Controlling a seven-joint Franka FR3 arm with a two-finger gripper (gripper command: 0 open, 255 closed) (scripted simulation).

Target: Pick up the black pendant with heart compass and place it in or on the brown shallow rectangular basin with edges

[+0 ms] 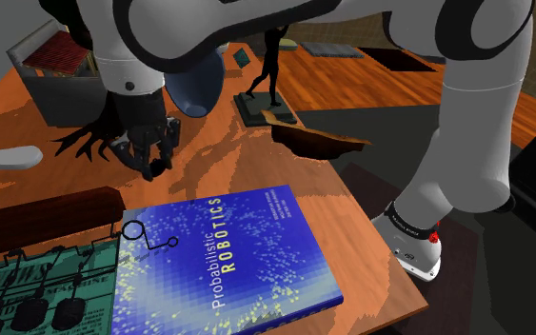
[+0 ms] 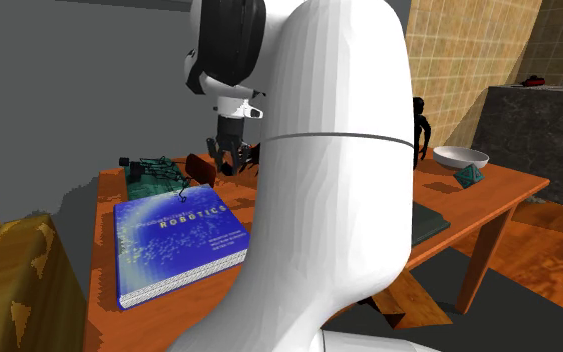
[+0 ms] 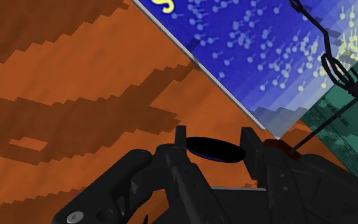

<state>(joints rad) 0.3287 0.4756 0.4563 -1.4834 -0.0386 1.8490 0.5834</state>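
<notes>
Between fingers of my gripper [image 3: 214, 136], black pendant [image 3: 215, 151] disc sits pinched, I judge, above bare bench [image 3: 75, 83] beside book [image 3: 266, 51]. Basin [image 1: 318, 145] lies toward shoulder view's right of gripper; carry goes that way. Wrist view gives clasp; shoulder view gives basin bearing.

Home room: wooden table [image 1: 242, 164] bearing a book [image 1: 237, 262] and a statuette [image 1: 268, 67].
</notes>
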